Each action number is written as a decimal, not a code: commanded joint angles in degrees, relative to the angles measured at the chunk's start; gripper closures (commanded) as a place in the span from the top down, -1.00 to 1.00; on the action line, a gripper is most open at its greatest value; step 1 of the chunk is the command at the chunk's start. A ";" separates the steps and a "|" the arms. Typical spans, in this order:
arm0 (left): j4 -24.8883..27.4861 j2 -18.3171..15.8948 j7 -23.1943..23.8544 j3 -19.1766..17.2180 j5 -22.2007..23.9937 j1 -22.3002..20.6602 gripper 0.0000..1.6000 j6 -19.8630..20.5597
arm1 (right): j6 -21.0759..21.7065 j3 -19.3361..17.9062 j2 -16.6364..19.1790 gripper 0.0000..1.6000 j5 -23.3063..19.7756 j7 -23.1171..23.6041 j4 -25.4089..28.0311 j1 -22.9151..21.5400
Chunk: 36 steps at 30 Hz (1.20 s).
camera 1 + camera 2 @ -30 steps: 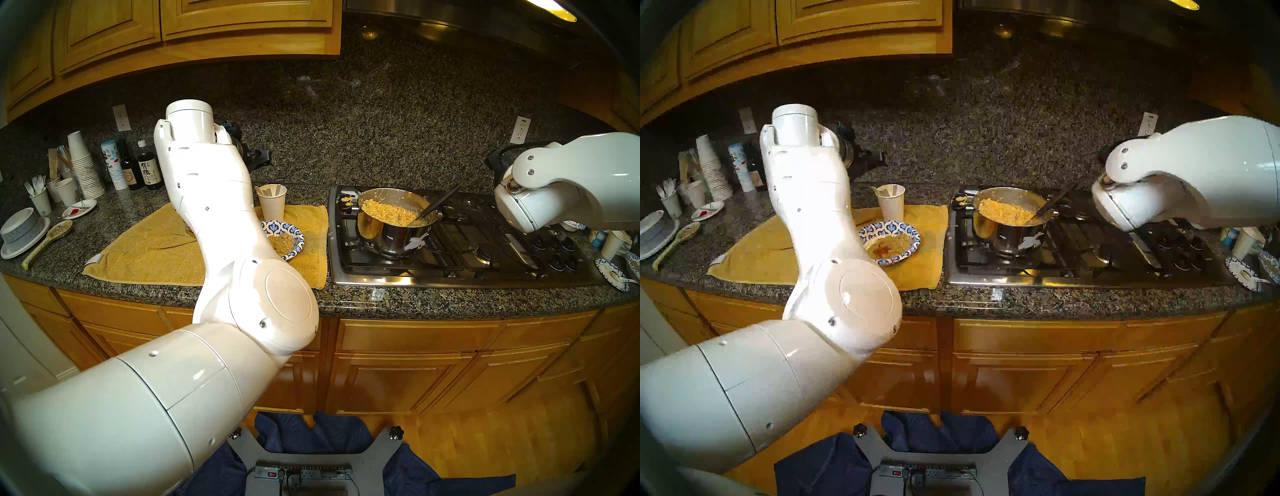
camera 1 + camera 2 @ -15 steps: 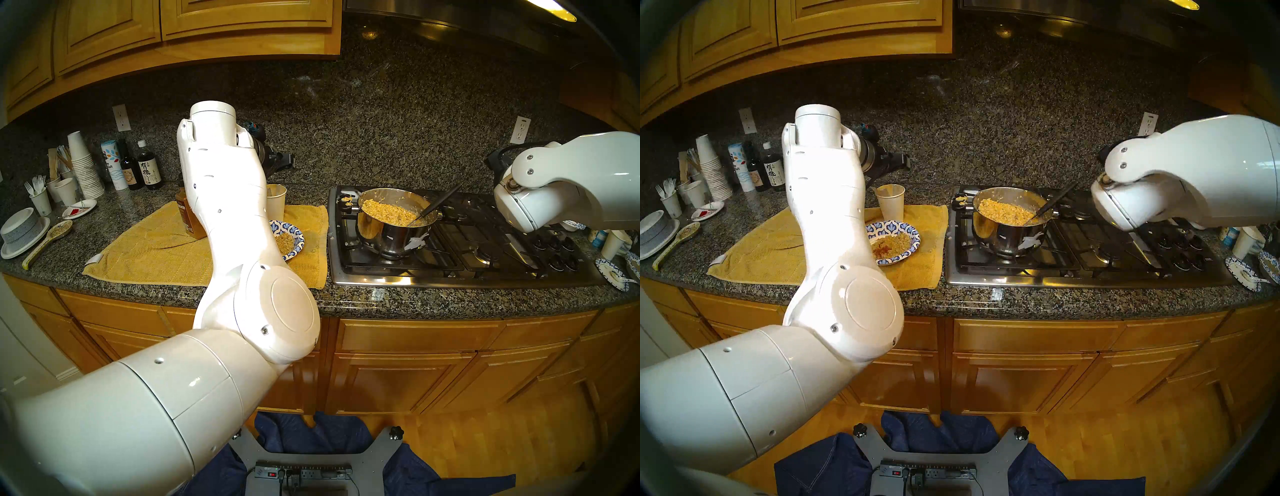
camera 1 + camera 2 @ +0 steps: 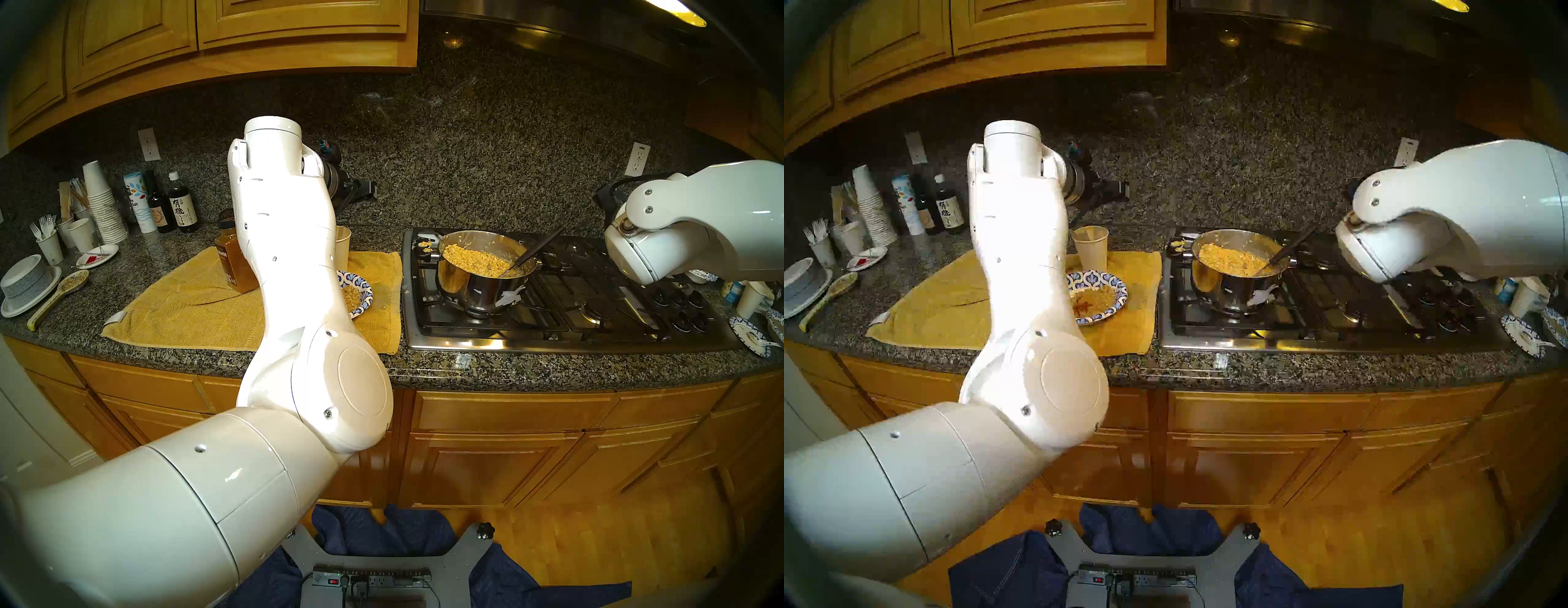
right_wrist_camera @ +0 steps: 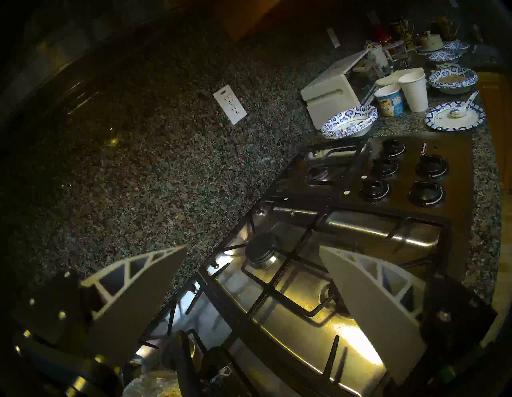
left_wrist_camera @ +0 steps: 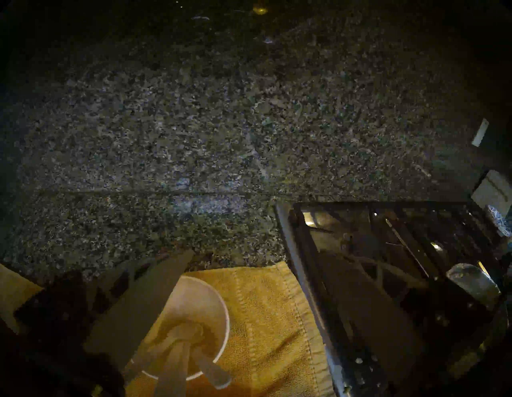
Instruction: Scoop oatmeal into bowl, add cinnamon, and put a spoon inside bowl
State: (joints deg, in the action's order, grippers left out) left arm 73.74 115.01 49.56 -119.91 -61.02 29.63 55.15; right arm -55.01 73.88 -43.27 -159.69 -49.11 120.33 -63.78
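The blue-and-white patterned bowl [image 3: 1119,293] sits on the yellow towel [image 3: 178,305]. It holds oatmeal [image 3: 1102,297] with a brown cinnamon patch, and my left arm hides part of it. The cinnamon jar [image 3: 235,259] stands upright on the towel to the bowl's left, free of any gripper. My left gripper [image 5: 256,252] is open and empty, above and just behind a paper cup [image 5: 221,313]. White plastic spoons [image 5: 177,357] stand in that cup. My right gripper [image 4: 252,247] is open and empty over the stove's right burners.
A steel pot [image 3: 479,280] of oatmeal with a black-handled serving spoon [image 3: 534,250] stands on the stove [image 3: 551,331]. Stacked cups, dark bottles [image 3: 182,208], grey bowls and a speckled spoon [image 3: 59,297] fill the left counter. Patterned plates and cups [image 4: 412,91] crowd the far right.
My left arm has swung right, away from the cinnamon jar. The jar now shows standing alone on the towel. The left gripper now hangs over the paper cup. The right arm has not moved.
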 commanded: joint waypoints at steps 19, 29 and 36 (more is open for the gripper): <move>4.44 -0.01 5.58 5.87 8.25 -0.11 1.00 -0.15 | 0.01 -0.85 -0.59 1.00 0.07 0.31 -0.86 -1.52; 6.71 -0.01 5.47 6.77 10.89 1.18 1.00 -0.15 | 0.01 -0.84 -0.78 1.00 -0.14 0.31 -0.89 -1.53; 8.43 -0.01 5.50 7.46 12.81 2.11 1.00 -0.15 | 0.01 -0.84 -0.91 1.00 -0.30 0.32 -0.92 -1.55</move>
State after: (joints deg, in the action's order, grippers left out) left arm 79.15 115.01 49.56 -113.82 -50.83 33.10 55.15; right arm -55.01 73.88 -43.98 -160.49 -49.11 120.27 -63.78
